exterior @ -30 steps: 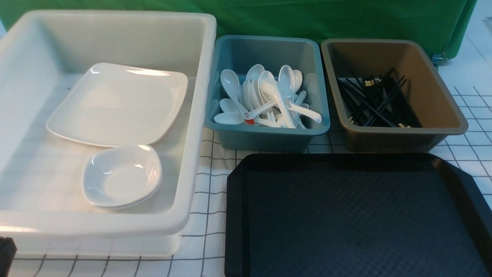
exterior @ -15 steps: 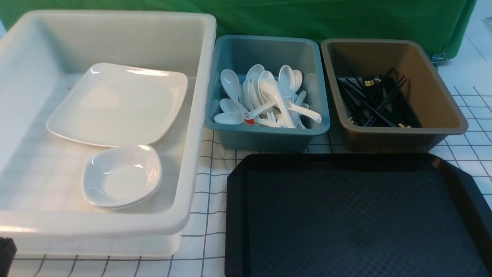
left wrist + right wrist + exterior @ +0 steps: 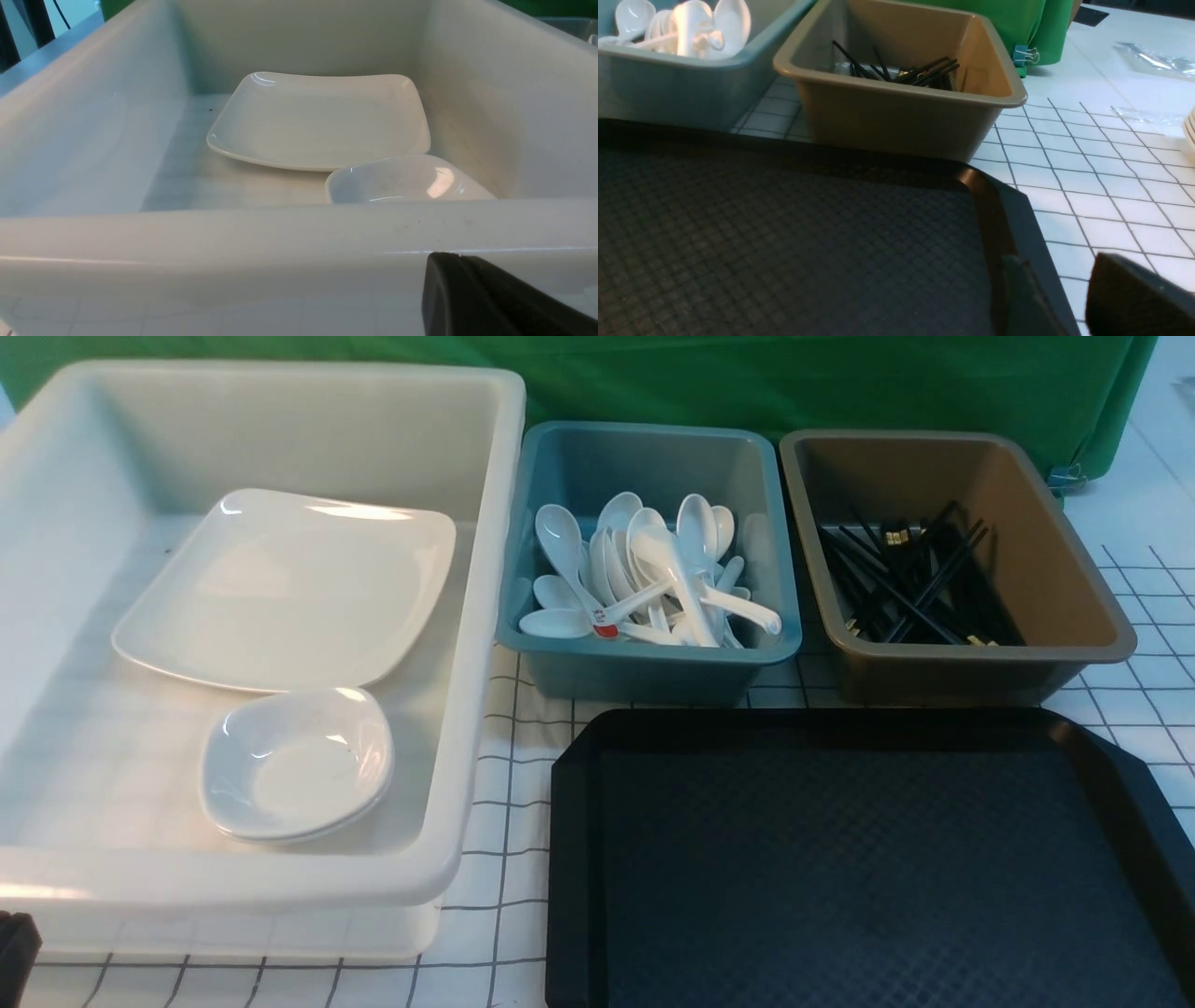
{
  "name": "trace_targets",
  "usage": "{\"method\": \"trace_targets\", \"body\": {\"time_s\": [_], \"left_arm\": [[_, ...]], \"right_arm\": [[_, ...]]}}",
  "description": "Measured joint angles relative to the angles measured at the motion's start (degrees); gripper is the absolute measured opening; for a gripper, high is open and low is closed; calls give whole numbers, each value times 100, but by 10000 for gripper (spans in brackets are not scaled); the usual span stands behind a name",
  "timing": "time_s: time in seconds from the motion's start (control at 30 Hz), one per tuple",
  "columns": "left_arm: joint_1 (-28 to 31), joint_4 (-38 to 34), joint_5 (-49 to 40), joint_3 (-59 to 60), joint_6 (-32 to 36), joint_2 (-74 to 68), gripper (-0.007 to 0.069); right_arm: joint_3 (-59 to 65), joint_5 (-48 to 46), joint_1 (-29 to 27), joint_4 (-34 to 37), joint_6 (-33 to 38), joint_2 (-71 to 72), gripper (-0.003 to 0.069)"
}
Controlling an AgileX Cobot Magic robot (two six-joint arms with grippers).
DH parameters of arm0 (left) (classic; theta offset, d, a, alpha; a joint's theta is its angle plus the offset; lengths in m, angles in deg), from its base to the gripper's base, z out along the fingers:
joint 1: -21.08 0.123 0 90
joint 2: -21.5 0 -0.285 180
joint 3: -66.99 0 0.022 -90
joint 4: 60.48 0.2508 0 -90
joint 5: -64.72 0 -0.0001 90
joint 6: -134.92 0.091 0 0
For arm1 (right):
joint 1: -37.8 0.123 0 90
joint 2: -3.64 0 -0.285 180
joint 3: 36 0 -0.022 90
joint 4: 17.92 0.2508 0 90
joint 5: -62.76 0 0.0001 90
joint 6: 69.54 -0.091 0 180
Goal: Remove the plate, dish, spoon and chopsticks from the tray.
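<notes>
The black tray (image 3: pixel 859 877) lies bare at the front right; it also shows in the right wrist view (image 3: pixel 784 233). The large white plate (image 3: pixel 280 588) and the small white dish (image 3: pixel 299 761) lie in the big white bin (image 3: pixel 481 616); both show in the left wrist view, the plate (image 3: pixel 322 119) behind the dish (image 3: pixel 402 179). The spoon with the red mark (image 3: pixel 581 583) lies on the pile in the blue bin (image 3: pixel 653 667). Black chopsticks (image 3: pixel 910 588) lie in the brown bin (image 3: pixel 980 677). My left gripper (image 3: pixel 448 261) is shut and empty outside the white bin's near wall. My right gripper (image 3: pixel 1073 275) is slightly open and empty over the tray's right rim.
Several plain white spoons fill the blue bin. A checked white cloth (image 3: pixel 509 784) covers the table. A green backdrop (image 3: pixel 794 383) stands behind the bins. A dark part of my left arm (image 3: pixel 14 943) shows at the front left corner. Clear plastic wrap (image 3: pixel 1153 60) lies far right.
</notes>
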Motion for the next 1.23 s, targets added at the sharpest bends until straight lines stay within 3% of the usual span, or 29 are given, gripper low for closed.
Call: {"method": "trace_targets", "body": {"time_s": [1.23], "left_arm": [[0, 0, 0, 0, 7, 0, 18]], "right_arm": [[0, 0, 0, 0, 0, 0, 242]]}}
